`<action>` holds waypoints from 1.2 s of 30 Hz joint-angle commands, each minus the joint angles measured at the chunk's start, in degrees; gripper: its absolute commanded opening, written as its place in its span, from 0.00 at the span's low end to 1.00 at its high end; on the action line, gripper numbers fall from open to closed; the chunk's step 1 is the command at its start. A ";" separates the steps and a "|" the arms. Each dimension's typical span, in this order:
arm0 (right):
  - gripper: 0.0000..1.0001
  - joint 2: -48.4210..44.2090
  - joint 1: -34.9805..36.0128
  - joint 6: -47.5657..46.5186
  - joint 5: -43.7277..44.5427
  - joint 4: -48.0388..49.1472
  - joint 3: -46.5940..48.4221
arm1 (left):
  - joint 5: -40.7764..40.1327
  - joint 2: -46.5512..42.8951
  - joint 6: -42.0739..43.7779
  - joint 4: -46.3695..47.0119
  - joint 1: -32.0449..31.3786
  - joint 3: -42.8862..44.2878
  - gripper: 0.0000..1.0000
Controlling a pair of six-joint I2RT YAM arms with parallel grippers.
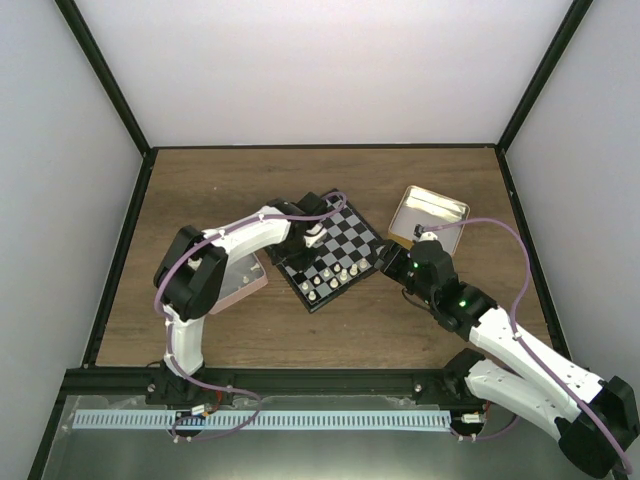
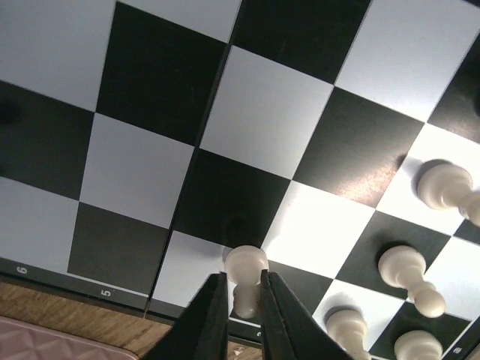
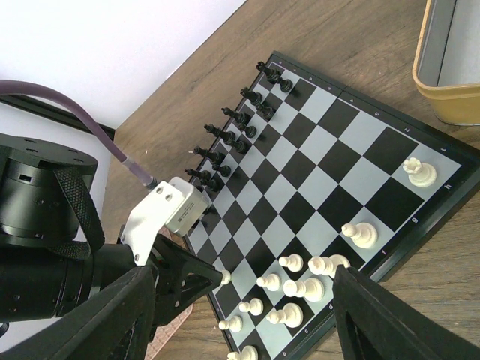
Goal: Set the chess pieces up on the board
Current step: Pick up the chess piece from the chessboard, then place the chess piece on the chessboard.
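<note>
Brown wood-grain table point(image 1: 250, 180): carries everything. Landmark is the small square chessboard with black and silvery-grey checks and a thin black rim point(image 1: 352, 238), set cornerwise to the arms.

Pink rectangular tin point(image 1: 247, 278): just off the board's left side, partly under the left arm.
Gold rectangular tin point(image 1: 455, 212): just off the board's right corner, lid off.

Right gripper point(image 3: 246, 274): hangs off the board's near-right side. Fingers are spread wide with nothing between them.

Left gripper point(image 2: 242, 277): over the board's rim where digits are printed. The dark fingers are pinched in on a single tiny cream-white pawn point(image 2: 245, 264), one on either side of its head, with the wide base showing at the tips. Cannot tell whether its base meets the square.

Tiny black chess figures point(image 3: 234, 118): two tidy rows along one side of the board.

Tiny cream-white chess figures point(image 3: 304, 289): a loose, uneven cluster on the opposite side of the board. Two more stand apart along the rim on the gold tin's side. The cream rows look unfinished.

Handling (judgement): each figure is likely very light, rigid and smooth-skinned, with a narrow foot, so it tips at a nudge. It should not crush easily, but it could squirt out of a skewed pinch.
- Best hold is low on the stem under the head, fingers square to it.
- Neighbours stand close on that side of the board, so keep the fingers narrow on the way in and lift straight off.
</note>
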 commanded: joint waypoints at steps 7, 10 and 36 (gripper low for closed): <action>0.67 -0.41 -0.09 0.35 1.22 -0.52 0.11 | -0.09 -1.72 -0.41 2.09 0.01 0.78 0.04; 0.66 -1.23 -0.08 0.44 2.83 -1.55 0.35 | 0.62 -1.24 -0.77 2.29 -0.32 3.20 0.04; 0.67 -7.54 -0.08 0.12 8.13 -5.77 -0.40 | 2.33 17.38 -0.90 -5.80 -8.78 28.36 0.04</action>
